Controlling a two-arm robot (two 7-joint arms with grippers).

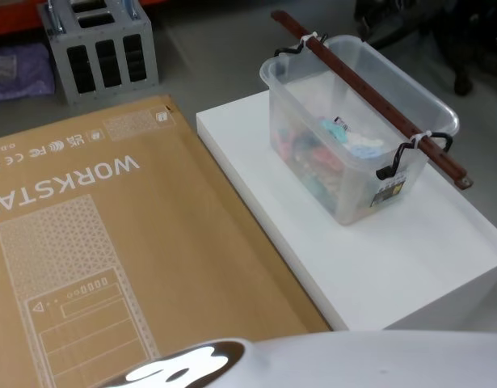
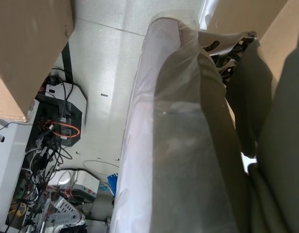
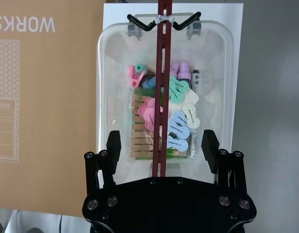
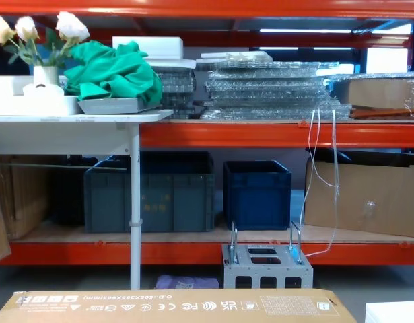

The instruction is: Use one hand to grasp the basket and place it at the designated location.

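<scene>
The basket (image 1: pixel 313 166) is a translucent milky tub standing on a white platform (image 1: pixel 410 259) at the right. Its long reddish-brown bar handle (image 1: pixel 369 97) lies along the top and is tied with white fastenings to black end hooks. Colourful clothes pegs lie inside. In the right wrist view I look straight down on the basket (image 3: pixel 104 97). My right gripper (image 3: pixel 161 150) is open above it. One black finger (image 3: pixel 114 149) is on each side of the handle (image 3: pixel 162 58), well apart from it.
A large brown cardboard box (image 1: pixel 111 242) lies flat against the platform's left side. A grey metal crate (image 1: pixel 103 48) stands on the floor behind it. Shelving with dark blue crates (image 4: pixel 257 195) fills the background. A plastic-wrapped shape (image 2: pixel 178 145) hangs above floor cables.
</scene>
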